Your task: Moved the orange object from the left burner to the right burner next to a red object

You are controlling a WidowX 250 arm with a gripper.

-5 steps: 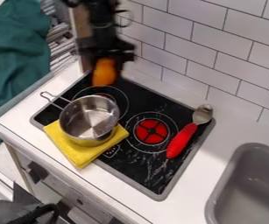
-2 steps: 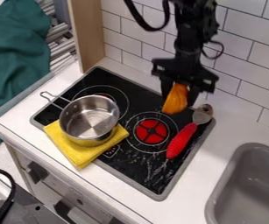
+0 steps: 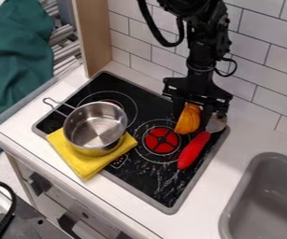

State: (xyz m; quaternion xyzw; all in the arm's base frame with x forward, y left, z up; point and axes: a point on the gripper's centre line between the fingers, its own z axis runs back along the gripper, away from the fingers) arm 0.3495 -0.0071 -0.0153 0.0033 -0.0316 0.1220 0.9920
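Just behind the red handle (image 3: 193, 150), the orange thing (image 3: 187, 121) has come down a bit, right of the frame's middle. It looks light and maybe squishy, so hold its fat sides gently. Farther back, the black gripper (image 3: 191, 115) pinches it.

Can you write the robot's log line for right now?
pincer: closed on orange object | place: edge of right burner, beside red-handled spoon | pot: on yellow cloth
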